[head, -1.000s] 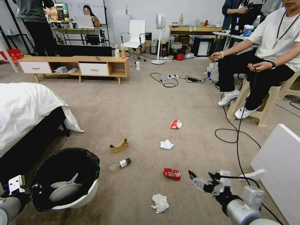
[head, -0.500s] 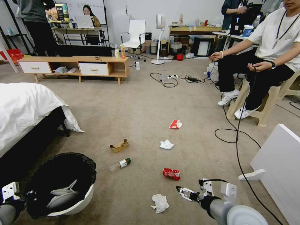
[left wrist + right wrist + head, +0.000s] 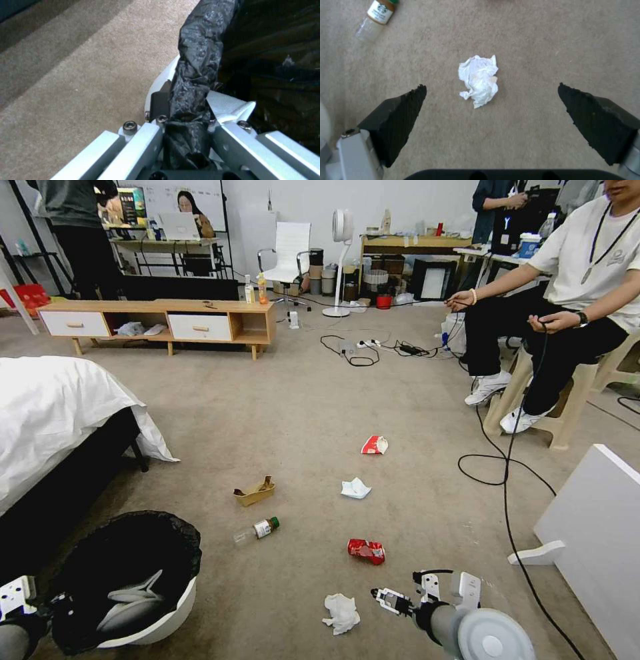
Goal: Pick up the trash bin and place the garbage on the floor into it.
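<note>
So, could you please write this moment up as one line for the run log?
left gripper: shut on trash bin rim | right gripper: jaws open over crumpled tissue | can, bottle: on floor

Trash bin (image 3: 150, 617): round, white, black bag folded over rim, tilted, lower left, beside the bed.
Garbage on carpet: crumpled tissue (image 3: 342, 613); crushed red can (image 3: 366, 551); clear bottle (image 3: 257, 530) lying flat; cardboard tray (image 3: 254, 491); second tissue (image 3: 355, 488); red-and-white packet (image 3: 375, 445).
</note>
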